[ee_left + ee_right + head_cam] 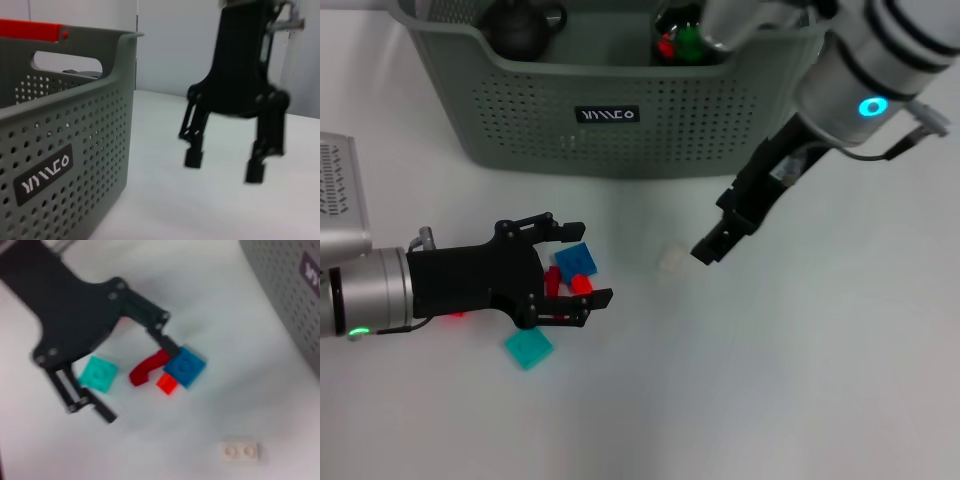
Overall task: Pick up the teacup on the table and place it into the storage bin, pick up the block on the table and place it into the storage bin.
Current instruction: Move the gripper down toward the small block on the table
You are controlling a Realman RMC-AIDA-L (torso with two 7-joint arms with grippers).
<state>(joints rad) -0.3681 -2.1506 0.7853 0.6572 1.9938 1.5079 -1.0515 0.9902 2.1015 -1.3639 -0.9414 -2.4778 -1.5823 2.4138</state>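
Teal block (528, 348) beside left tool (582, 264)

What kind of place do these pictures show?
Probably a robot test bench or lab rather than a home: a plain white table, a grey-green storage bin and loose toy blocks such as the blue block. The left gripper and right gripper are both open over it.

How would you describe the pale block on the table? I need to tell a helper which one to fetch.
Start at the storage bin, then look at the table in front of it. The pale block lies alone beside the right gripper, apart from the coloured pieces at the left gripper. It is whitish, flat, with two studs.
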